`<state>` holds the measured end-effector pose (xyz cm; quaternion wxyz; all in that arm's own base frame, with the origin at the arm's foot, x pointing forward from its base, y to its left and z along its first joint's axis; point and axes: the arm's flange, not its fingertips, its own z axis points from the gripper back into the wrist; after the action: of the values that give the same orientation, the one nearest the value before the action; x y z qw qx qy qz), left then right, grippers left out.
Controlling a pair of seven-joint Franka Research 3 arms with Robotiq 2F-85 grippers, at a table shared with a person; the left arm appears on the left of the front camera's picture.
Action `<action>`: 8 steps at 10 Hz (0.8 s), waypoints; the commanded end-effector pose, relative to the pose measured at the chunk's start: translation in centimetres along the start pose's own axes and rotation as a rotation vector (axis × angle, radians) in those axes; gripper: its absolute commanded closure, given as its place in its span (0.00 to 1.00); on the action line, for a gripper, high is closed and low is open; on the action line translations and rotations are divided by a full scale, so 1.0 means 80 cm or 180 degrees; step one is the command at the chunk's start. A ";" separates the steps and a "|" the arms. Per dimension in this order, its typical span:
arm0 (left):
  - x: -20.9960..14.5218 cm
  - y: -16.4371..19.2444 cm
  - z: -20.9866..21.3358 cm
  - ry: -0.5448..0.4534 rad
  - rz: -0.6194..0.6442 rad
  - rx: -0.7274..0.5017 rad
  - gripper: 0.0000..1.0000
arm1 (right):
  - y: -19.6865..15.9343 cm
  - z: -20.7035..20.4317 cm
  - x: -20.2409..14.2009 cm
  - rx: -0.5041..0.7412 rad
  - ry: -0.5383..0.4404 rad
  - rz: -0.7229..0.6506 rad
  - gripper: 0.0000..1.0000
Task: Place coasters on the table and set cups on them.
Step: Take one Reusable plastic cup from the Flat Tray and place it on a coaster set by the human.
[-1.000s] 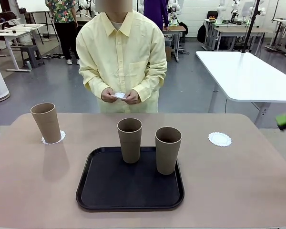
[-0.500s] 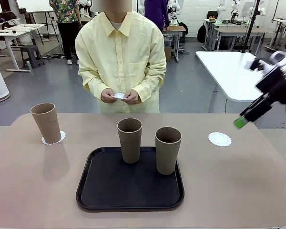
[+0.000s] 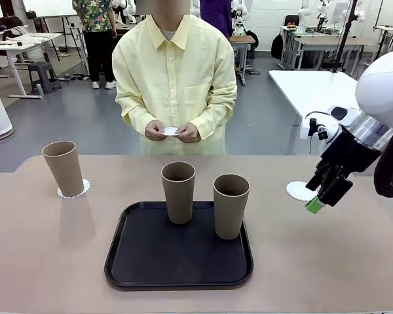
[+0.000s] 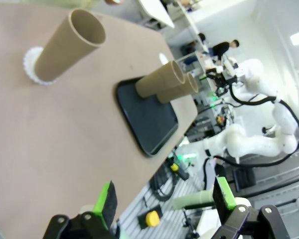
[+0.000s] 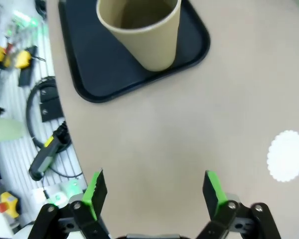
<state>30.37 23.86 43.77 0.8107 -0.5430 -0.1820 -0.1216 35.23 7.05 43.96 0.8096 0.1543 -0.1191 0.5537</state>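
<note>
1. Step in hand, as I read it: cup no. 2 onto its coaster. One pair looks done: left cup [image 3: 64,168] stands on left coaster [image 3: 75,190], far-left of table [image 3: 354,261].
2. Two cups stand upright on black tray [image 3: 177,258], mid-table, robot's side: mid cup [image 3: 178,191] & right cup [image 3: 230,205], close together but apart.
3. Bare coaster [image 3: 297,190] lies flat on table, right of tray, clear of it, nothing on it. In front view, part of its edge sits behind right gripper [image 3: 322,193].
4. Third coaster [image 3: 171,131] not yet on table: person [image 3: 177,72] at far side holds it btw both hands [image 3: 187,134].
5. Right gripper: fingers spread wide, empty. It hangs above table just beside bare coaster, angled down. Right wrist view shows the same spread fingers [image 5: 95,188] over bare tabletop, w/ right cup ahead on the tray corner & bare coaster off to one side.
6. Left gripper [image 4: 164,194]: also spread, empty, well apart from all cups, near table's edge.
7. Next move, my guess: right gripper goes to right cup (nearest), fingers either side of the wall below the rim, then a gentle squeeze. Cup is tapered & smooth, prob. light, so it could slip or tip.
8. Then lift clear of tray lip, minding mid cup close by, & set down centred on bare coaster. Thin paper may slide if the base drags.
9. Mid cup can't be finished till third coaster is laid.
</note>
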 end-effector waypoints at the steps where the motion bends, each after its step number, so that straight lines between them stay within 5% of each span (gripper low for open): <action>1: -0.001 -0.002 0.002 -0.0020 -0.0005 -0.0022 0.00 | -0.002 -0.002 -0.008 0.0079 -0.0012 -0.0103 0.00; 4: -0.001 -0.002 0.002 -0.0020 -0.0005 -0.0022 0.00 | -0.003 0.000 -0.006 0.0030 -0.0019 -0.0050 0.00; 6: -0.001 -0.002 0.002 -0.0020 -0.0005 -0.0022 0.00 | -0.021 -0.033 -0.021 -0.0008 -0.0801 0.0922 0.00; 8: -0.001 -0.002 0.002 -0.0020 -0.0005 -0.0022 0.00 | -0.046 -0.064 -0.026 0.0032 -0.1727 0.1111 0.00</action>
<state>30.36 23.88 43.77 0.8108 -0.5429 -0.1821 -0.1213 38.55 5.76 42.53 0.7045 0.1971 -0.2962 0.6141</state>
